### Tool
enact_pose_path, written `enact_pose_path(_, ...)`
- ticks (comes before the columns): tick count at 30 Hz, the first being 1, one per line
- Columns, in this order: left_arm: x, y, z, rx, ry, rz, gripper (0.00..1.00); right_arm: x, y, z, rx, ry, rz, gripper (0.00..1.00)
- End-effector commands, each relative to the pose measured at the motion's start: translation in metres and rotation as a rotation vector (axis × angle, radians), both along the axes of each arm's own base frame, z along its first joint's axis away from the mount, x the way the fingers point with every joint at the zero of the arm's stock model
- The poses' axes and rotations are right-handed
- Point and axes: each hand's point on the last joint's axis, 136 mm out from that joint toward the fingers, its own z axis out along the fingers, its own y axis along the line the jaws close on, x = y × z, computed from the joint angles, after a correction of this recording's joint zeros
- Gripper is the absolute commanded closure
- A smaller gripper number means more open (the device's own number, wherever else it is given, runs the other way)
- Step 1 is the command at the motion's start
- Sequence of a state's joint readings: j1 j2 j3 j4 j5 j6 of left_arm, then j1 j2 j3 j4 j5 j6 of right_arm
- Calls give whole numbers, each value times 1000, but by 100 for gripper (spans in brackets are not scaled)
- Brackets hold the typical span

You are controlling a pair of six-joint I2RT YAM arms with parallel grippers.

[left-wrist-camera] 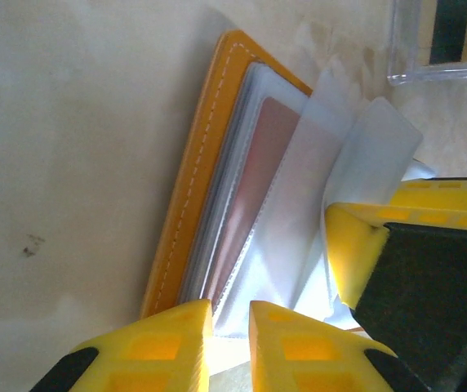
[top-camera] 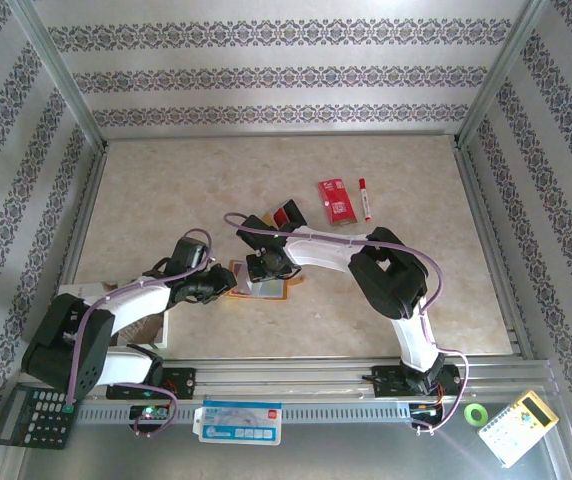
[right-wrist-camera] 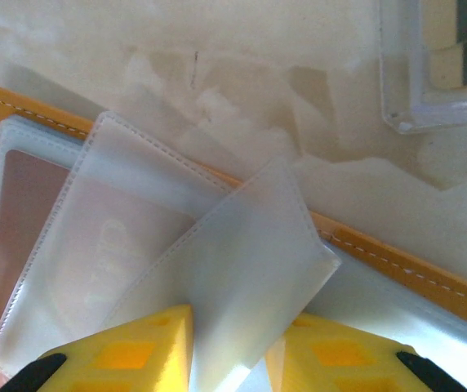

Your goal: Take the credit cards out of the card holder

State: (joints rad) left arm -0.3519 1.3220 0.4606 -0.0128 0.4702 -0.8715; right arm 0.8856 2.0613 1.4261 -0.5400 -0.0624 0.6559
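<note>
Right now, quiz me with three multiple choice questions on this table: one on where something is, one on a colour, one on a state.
1. The red packet lies:
A) just left of the red marker
B) under the left arm
C) on the near rail

2. The card holder cover is:
A) blue
B) orange
C) green

3. The pinkish card is:
A) bare on the table
B) inside a clear pocket
C) snapped in half

Answers:
1 A, packet and marker lie side by side on the far half of the table.
2 B, its stitched orange edge shows in both wrist views.
3 B, the card is seen through a clear sleeve.
</note>
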Motion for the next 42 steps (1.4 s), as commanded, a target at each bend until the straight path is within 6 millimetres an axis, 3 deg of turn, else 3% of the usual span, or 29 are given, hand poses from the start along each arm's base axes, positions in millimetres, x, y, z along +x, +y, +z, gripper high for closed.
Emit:
enact_pose_path(1, 0, 3, -5, 58, 6, -11, 81, -20, -31, -38, -123, 101, -18, 67)
enact_pose_path(11, -5, 0, -14, 57, 42, -27, 80, -21, -29, -40, -113, 106, -16, 67)
enact_pose_path(21, 2, -11, -7, 46, 35, -68, 87, -17, -23, -30, -64, 76, -22, 67)
enact_pose_path(28, 3, -12, -5, 64, 31, -80, 87, -15, -21, -26, -46, 66, -29, 67)
enact_pose_path(32, 4, -13, -5, 63, 26, -81, 87, -10, -18, -11, -2, 33, -45, 67)
enact_pose_path(39, -4, -4, -22, 117, 65, -79, 88, 5, -5, 42, 147, -66, -99, 66)
enact_pose_path(42, -6, -2, -25, 126, 70, -77, 88, 7, 0, 56, 196, -83, -133, 63)
